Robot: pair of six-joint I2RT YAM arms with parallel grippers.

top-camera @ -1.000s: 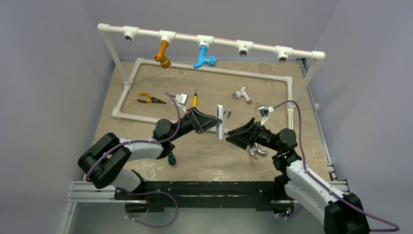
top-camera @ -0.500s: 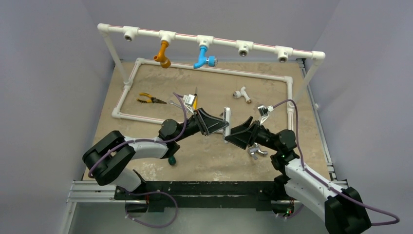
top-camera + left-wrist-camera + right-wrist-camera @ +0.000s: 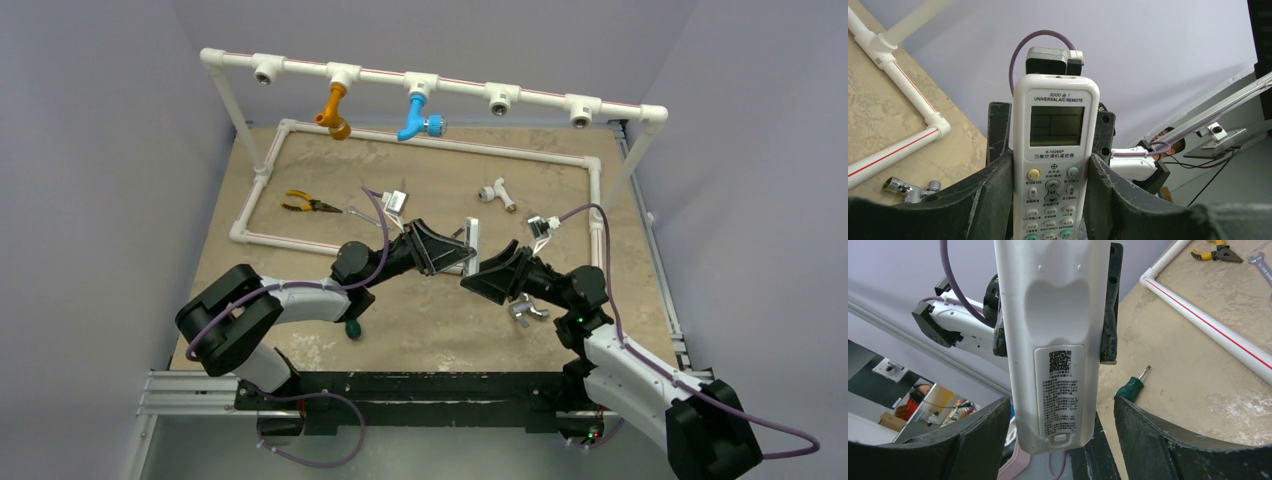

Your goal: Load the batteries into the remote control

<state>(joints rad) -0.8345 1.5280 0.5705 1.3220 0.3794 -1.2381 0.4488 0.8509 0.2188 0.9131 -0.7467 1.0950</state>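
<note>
Sand-coloured table (image 3: 420, 320) ringed by a white pipe frame (image 3: 440, 148), grey walls behind; the left end effector (image 3: 462, 255) is clenched on the long edges of the remote control (image 3: 470, 243), holding it upright above mid-table, clear of the surface; its screen and buttons face the left arm, its labelled back the right; the right end effector (image 3: 478, 270) stands released, one finger on either side of the handset with a gap showing; a green-handled screwdriver (image 3: 352, 327) lies near the left arm.
</note>
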